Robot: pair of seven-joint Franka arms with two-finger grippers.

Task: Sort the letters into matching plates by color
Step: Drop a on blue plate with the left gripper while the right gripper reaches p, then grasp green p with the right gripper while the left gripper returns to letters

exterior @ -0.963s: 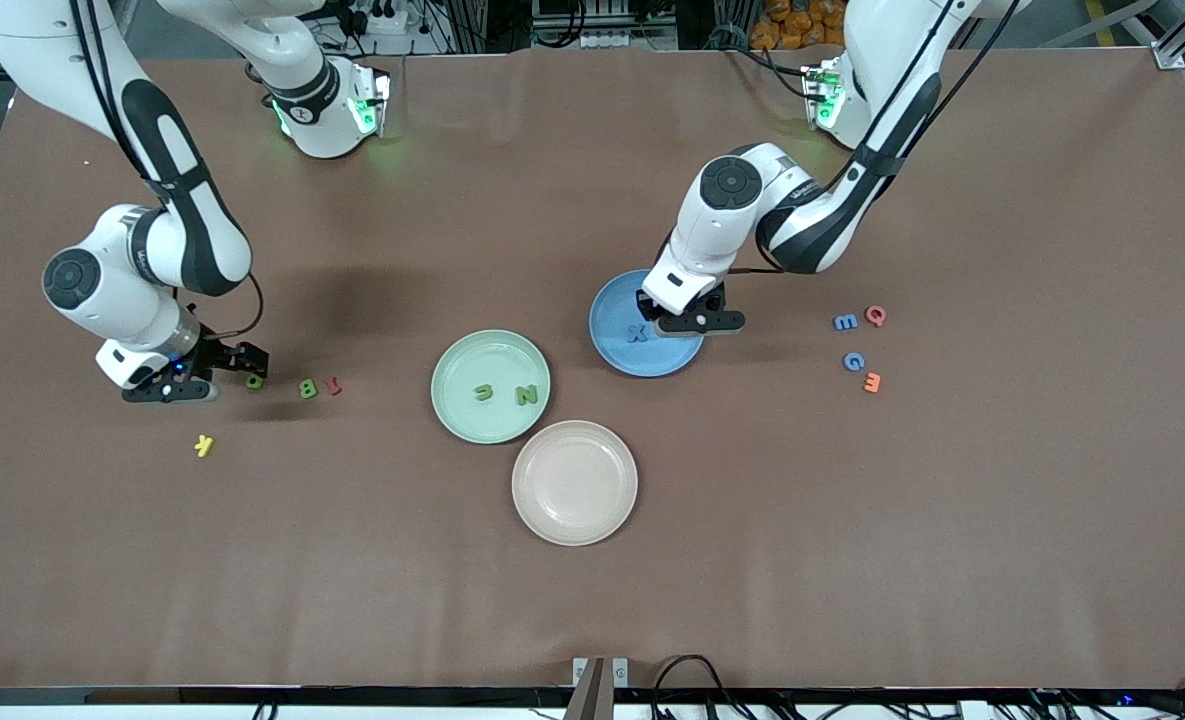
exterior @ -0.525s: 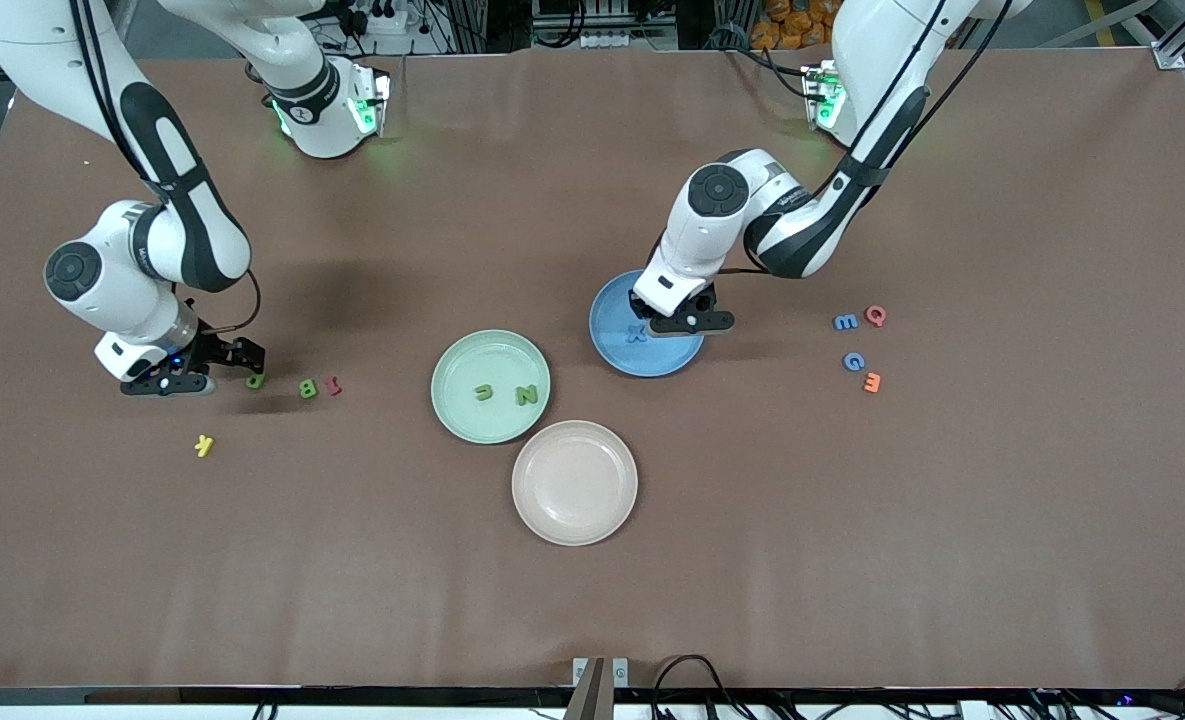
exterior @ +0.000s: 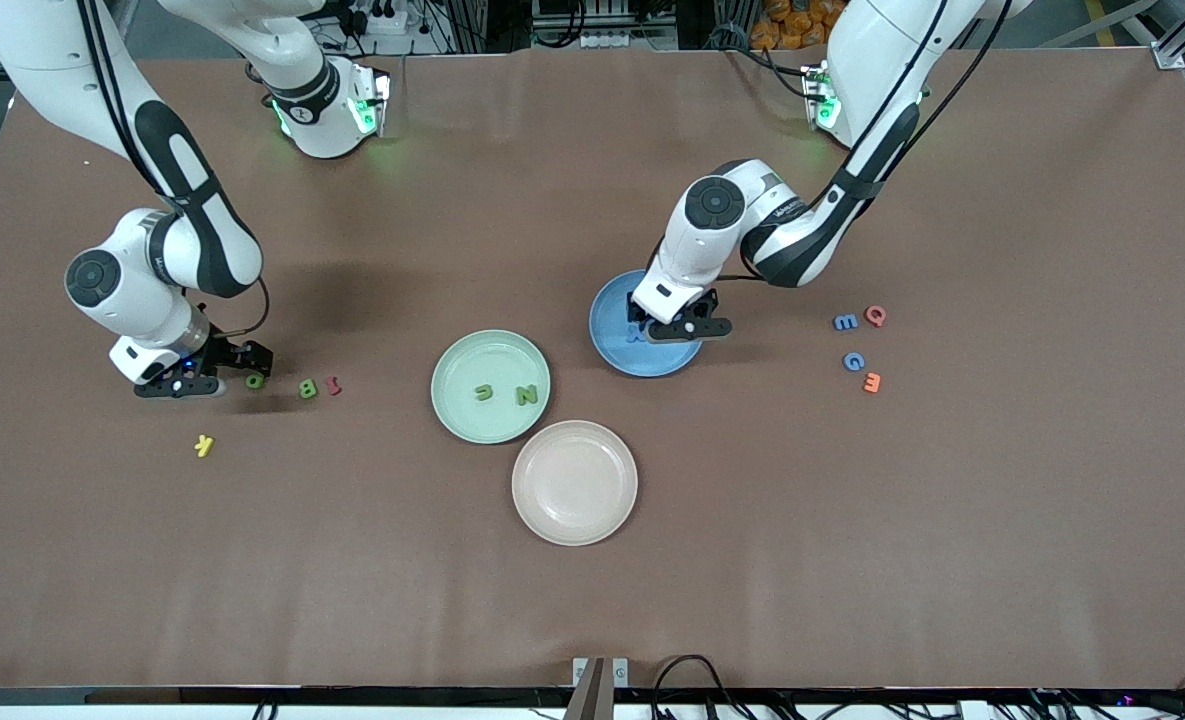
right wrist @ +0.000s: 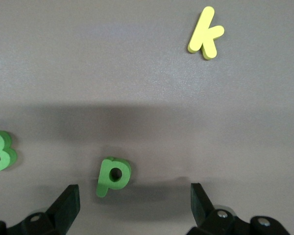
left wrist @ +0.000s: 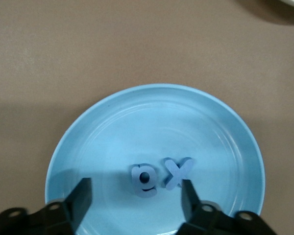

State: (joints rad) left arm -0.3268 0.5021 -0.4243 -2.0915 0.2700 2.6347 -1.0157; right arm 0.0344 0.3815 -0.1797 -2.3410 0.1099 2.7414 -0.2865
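Your tabletop lies bare along its camera-side edge. Left pincer hangs released over the blue plate, where the X sits mid-plate. Right pincer gapes around the green P.

Left hand spread over blue plate, blue X and a second blue letter lying free between the fingers, bare plate ahead. Right hand spread, green P between fingers; green B beside, yellow K well ahead, bare worktop between.
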